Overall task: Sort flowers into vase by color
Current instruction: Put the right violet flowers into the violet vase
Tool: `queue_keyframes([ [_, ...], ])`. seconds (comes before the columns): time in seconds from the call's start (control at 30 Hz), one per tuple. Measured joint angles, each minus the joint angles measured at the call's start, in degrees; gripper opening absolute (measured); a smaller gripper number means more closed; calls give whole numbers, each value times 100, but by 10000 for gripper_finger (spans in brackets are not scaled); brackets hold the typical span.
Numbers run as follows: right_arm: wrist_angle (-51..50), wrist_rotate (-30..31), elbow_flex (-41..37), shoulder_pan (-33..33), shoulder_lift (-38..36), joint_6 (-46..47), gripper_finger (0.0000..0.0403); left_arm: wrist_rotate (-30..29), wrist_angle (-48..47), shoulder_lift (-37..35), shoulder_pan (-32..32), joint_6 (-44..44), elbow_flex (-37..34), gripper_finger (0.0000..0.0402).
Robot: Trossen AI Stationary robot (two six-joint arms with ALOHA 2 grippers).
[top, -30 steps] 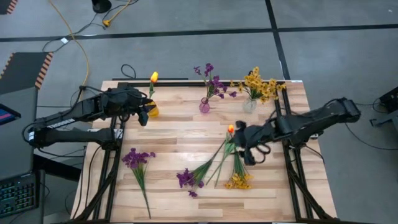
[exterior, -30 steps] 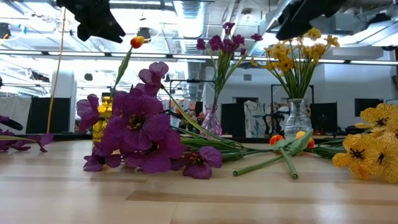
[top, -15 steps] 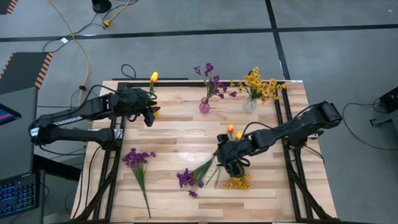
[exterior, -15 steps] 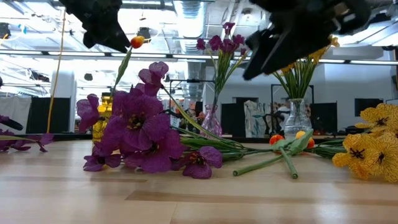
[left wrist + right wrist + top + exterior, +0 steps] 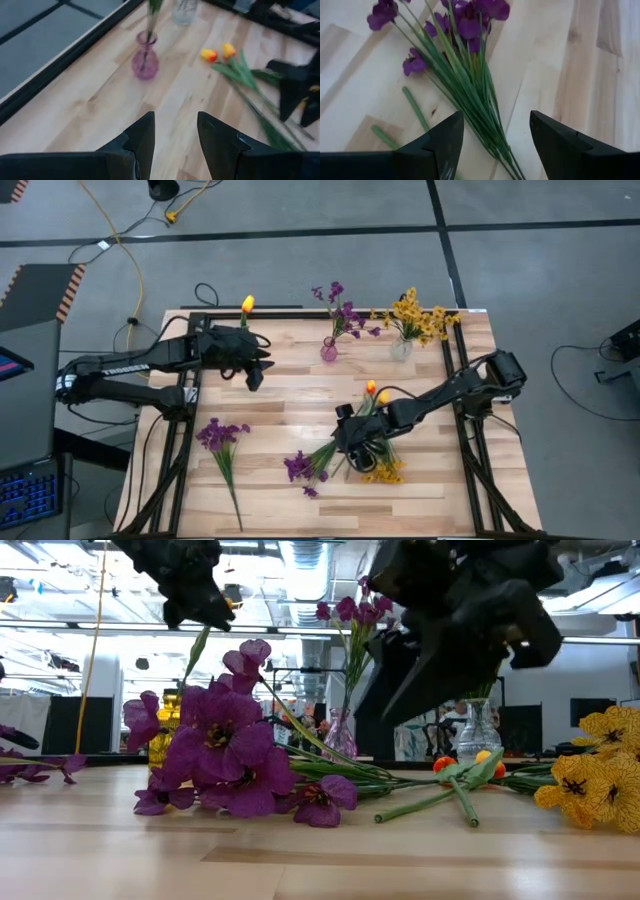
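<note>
your right end effector (image 5: 352,442) is hovering released over the purple sprig (image 5: 305,463) lying mid-tabletop (image 5: 290,395) — your left end effector (image 5: 257,370), also released, is waiting near the pink vase (image 5: 328,350).

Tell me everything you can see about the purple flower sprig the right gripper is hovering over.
The purple sprig lies flat on the wooden table, artificial-looking: several purple blossoms at one end, a bundle of thin green stems and blade-like leaves fanning toward the orange tulips. The open right gripper straddles its stems from above, not yet touching them.
</note>
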Motion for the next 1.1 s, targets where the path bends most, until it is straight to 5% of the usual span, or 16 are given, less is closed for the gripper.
queue_keyframes([
  [0.53, 359, -229, 77, -146, 943, 196, 247, -97, 515, -2, -988, -157, 0, 135],
  [0.97, 243, -480, 92, -264, 868, 285, 66, -177, 623, -4, -1623, -256, 0, 135],
  [1.1, 223, -454, 93, -262, 857, 358, 39, -188, 721, -4, -1725, -254, 0, 135],
])
